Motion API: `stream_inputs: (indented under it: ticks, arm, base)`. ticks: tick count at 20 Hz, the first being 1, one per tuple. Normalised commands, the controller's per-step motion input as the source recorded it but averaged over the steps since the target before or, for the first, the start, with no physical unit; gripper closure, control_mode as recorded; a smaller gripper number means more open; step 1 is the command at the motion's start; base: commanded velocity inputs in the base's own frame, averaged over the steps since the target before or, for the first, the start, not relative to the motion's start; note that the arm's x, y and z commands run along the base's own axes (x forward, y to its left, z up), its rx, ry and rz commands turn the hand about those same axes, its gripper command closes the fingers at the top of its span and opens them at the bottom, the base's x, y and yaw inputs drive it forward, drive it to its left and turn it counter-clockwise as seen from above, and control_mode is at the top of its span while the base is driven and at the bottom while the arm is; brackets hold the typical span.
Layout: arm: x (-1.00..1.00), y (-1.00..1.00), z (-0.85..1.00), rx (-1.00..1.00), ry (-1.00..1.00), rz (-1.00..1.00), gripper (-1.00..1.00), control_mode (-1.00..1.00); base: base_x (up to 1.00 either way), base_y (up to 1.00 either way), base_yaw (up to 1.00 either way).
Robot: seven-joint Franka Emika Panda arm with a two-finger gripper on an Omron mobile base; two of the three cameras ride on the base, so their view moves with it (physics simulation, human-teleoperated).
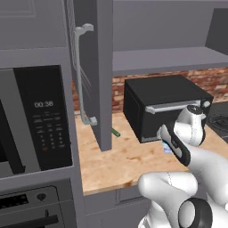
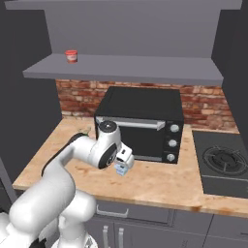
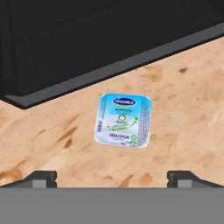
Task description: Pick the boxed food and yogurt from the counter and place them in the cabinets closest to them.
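The yogurt (image 3: 123,120), a tiny white cup with a pale blue lid, lies lid-up on the counter (image 3: 188,96) just in front of a black toaster oven. My gripper (image 3: 112,178) hangs open right above it, and its two fingertips (image 3: 41,177) stand wide apart on either side, not touching it. From the right base view my gripper (image 2: 125,161) points down over the yogurt (image 2: 120,169). The upper cabinets (image 2: 121,69) stand open, showing a grey shelf. I cannot make out the boxed food for certain.
A small red item (image 2: 71,56) stands on the left of the cabinet shelf. The black toaster oven (image 2: 140,123) fills the back of the counter. A stove top (image 2: 225,162) lies to the right. An open cabinet door (image 1: 104,75) and a microwave (image 1: 42,118) stand at the left.
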Motion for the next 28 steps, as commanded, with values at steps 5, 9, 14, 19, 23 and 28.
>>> stream_inputs:
  ticks: [5,9,14,19,23,28]
  arm:
    - [0.06,0.0,0.0,0.0,0.0,0.0,-1.0,-1.0]
    - [0.31,-0.1,-0.03,0.0,0.0,0.0,-1.0,-1.0]
    - [0.25,-0.07,-0.09,0.0,-0.01,0.0,-1.0,-1.0]
    - [0.01,-0.01,-0.02,0.0,-0.01,0.0,-1.0,-1.0]
    - [0.0,0.0,-0.03,0.0,0.0,0.0,-1.0,-1.0]
    - [0.0,0.0,-0.23,-0.04,0.0,0.0,-1.0,-1.0]
  base:
    - [0.0,0.0,0.0]
    - [0.0,0.0,0.0]
    - [0.0,0.0,0.0]
    - [0.0,0.0,0.0]
    - [0.0,0.0,0.0]
    - [0.0,0.0,0.0]
